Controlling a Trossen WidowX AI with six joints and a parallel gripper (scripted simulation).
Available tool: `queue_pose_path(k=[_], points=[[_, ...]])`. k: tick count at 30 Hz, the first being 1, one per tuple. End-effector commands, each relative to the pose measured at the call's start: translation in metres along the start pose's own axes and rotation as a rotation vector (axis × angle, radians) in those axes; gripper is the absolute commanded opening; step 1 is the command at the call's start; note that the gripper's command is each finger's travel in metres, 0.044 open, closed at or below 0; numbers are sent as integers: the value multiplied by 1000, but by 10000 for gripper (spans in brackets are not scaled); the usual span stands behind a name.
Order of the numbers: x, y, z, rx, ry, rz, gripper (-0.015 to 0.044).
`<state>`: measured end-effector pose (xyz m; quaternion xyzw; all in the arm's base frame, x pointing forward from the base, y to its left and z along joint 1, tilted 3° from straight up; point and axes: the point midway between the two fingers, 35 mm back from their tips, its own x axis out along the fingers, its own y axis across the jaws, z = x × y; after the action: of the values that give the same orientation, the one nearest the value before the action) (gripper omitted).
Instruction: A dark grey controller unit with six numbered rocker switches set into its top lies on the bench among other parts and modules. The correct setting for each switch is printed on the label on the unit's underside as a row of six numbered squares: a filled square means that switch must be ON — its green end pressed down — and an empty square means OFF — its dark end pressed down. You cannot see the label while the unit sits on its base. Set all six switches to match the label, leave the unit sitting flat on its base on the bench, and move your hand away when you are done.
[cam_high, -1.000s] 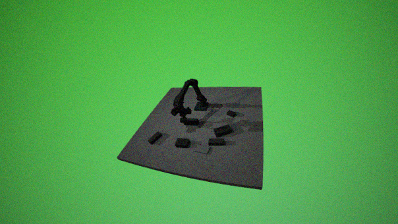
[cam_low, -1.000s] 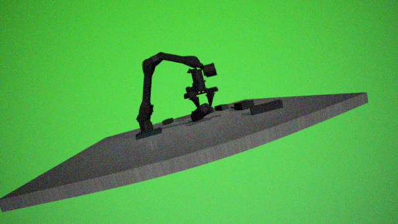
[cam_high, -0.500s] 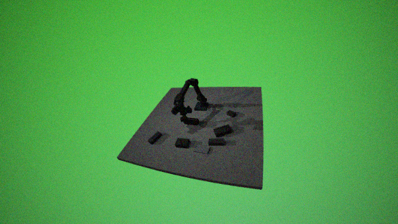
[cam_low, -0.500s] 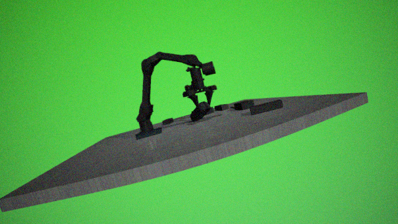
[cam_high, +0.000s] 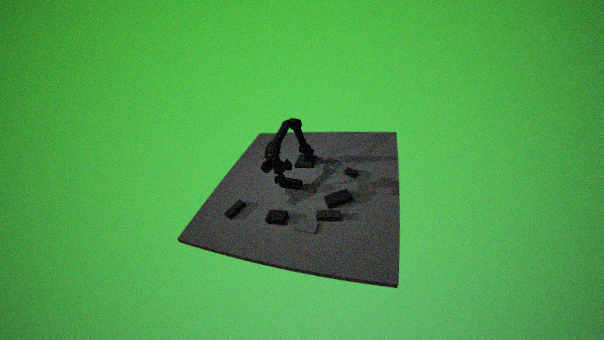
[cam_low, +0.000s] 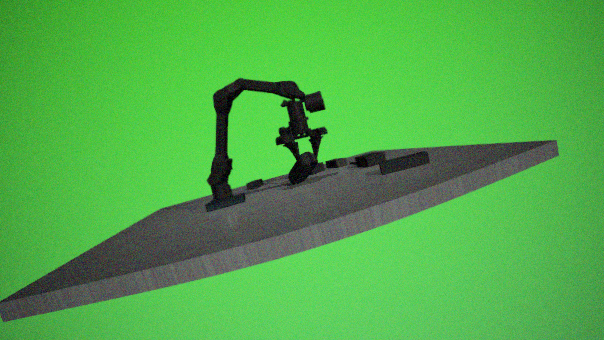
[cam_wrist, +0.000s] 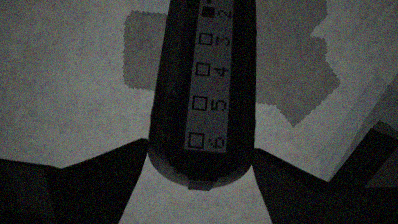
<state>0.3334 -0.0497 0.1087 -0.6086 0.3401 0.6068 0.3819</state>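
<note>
The dark controller unit (cam_high: 292, 183) (cam_low: 299, 172) (cam_wrist: 170, 110) is between my gripper's fingers, underside toward the wrist camera. In the exterior view it hangs tilted, low over the bench (cam_low: 200, 245) (cam_high: 340, 255). My gripper (cam_wrist: 200, 150) (cam_low: 307, 156) is shut on it, one finger at each long side near the end marked 6. On the pale label (cam_wrist: 209, 87) in the wrist view, square 2 is filled. Squares 3, 4, 5 and 6 are empty. Square 1 is cut off by the top of the view. The rocker switches face away and are hidden.
Dark blocks stand around: one at the left (cam_high: 236, 209), one at the front (cam_high: 277, 217), one beside it (cam_high: 329, 215), a larger one (cam_high: 339, 198) and a small one (cam_high: 352, 172). A flat piece (cam_high: 307, 227) lies at the front. A dark part (cam_wrist: 367, 157) shows right in the wrist view.
</note>
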Motion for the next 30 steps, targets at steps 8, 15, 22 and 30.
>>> queue_pose_path(k=[8, 15, 22, 30], points=[[-9, 1, 8, -1, 9, -15, 336], [-13, 1, 13, -1, 9, -15, 336], [-16, 1, 17, -1, 8, -15, 336], [-20, 1, 22, -1, 8, -15, 336]])
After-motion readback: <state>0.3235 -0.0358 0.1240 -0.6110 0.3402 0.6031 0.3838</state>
